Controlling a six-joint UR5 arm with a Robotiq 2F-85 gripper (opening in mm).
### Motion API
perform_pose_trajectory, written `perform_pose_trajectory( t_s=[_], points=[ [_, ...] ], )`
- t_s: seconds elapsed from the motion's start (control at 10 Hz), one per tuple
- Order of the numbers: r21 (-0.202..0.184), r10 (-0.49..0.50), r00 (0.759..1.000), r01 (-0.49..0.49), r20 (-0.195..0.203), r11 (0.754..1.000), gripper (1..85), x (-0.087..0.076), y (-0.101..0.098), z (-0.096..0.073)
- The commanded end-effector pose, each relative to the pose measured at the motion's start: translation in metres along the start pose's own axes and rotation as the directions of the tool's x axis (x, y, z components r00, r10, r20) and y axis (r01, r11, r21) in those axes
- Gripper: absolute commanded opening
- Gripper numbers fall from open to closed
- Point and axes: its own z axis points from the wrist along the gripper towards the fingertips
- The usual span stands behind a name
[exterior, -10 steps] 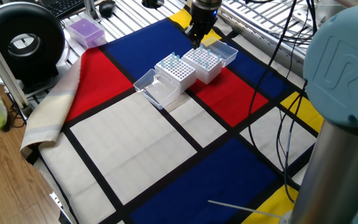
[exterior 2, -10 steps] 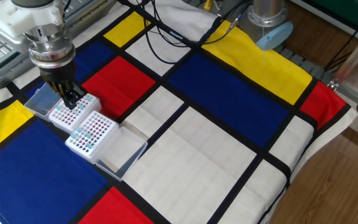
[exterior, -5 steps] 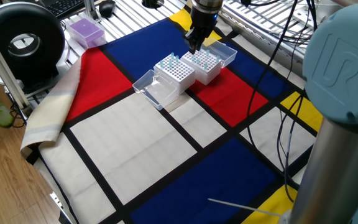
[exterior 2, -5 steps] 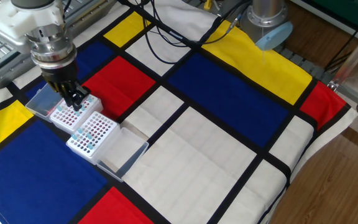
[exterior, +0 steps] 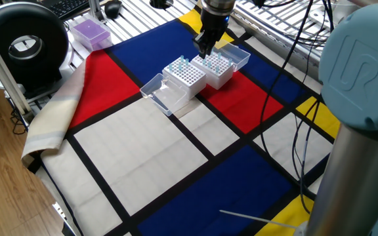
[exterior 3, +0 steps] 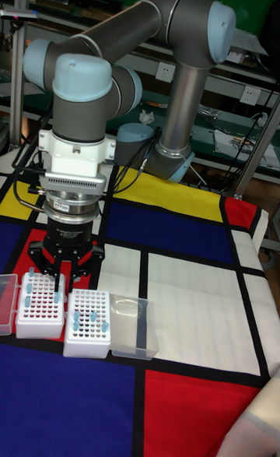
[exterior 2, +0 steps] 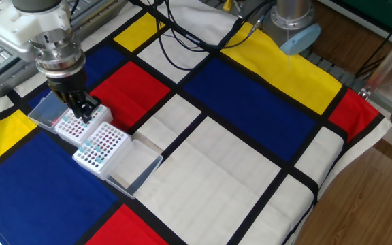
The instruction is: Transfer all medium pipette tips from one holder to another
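Observation:
Two white racks stand side by side on the checked cloth, each with its clear lid folded open. Pale blue medium pipette tips (exterior 3: 29,295) stand in several holes of one rack (exterior 3: 40,313); the other rack (exterior 3: 87,325) holds a few. My gripper (exterior: 203,52) (exterior 2: 85,113) (exterior 3: 62,289) hangs point down just above the far rack (exterior: 218,66) (exterior 2: 75,126), near its edge toward the neighbouring rack (exterior: 186,74) (exterior 2: 99,147). Its fingers are partly open. I cannot make out a tip between them.
Open clear lids lie at the outer sides of the racks (exterior: 163,96) (exterior 2: 43,109). A purple box (exterior: 89,33) and a black round device (exterior: 23,40) sit beyond the cloth's corner. Cables (exterior 2: 203,37) cross the cloth near the arm's base (exterior 2: 292,20).
The gripper has shifted a little across the far rack toward the neighbouring rack. Racks and lids have not moved.

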Motion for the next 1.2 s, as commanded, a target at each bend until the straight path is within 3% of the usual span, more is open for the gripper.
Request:
perform_pose_trajectory(
  t_s=[0.0, 1.1],
  points=[
    [-0.012, 0.029, 0.999, -0.029, 0.015, 1.000, 26.3, -0.014, 0.018, -0.001],
    [-0.015, 0.014, 0.999, -0.013, 0.049, 1.000, 26.3, -0.031, 0.023, 0.013]
  ],
)
